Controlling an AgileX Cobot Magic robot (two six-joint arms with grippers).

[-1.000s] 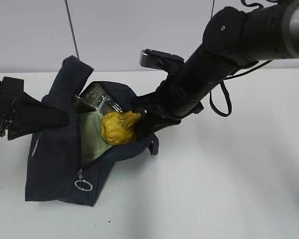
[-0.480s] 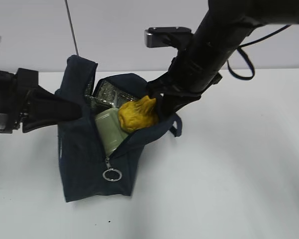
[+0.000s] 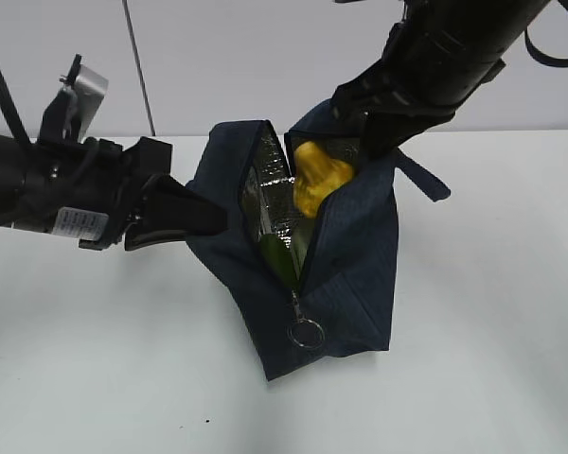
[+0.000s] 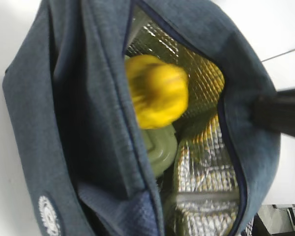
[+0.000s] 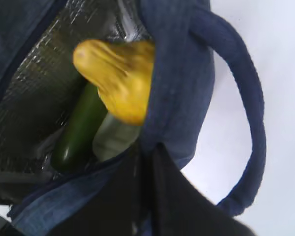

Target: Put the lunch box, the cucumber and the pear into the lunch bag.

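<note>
The dark navy lunch bag (image 3: 350, 274) stands upright on the white table with its mouth open, held between both arms. My left gripper (image 3: 211, 222) is shut on the bag's left wall. My right gripper (image 3: 367, 142) is shut on the right rim, its dark fingers (image 5: 162, 196) pinching the fabric. The yellow pear (image 3: 317, 175) sits high in the opening, and also shows as pear (image 4: 157, 96) and pear (image 5: 120, 78). Below it lie the dark green cucumber (image 5: 76, 135) and the pale green lunch box (image 4: 160, 150) against the silver lining.
The zipper's metal ring pull (image 3: 305, 333) hangs at the bag's front. One looped handle (image 5: 246, 98) arcs out to the right over bare white table (image 3: 492, 359). A pale wall with a thin dark cable (image 3: 137, 66) stands behind.
The bag has gone from slumped to upright and shifted right. The left arm moved right with it and the right arm rose. The lunch box has sunk deeper, and the cucumber now shows.
</note>
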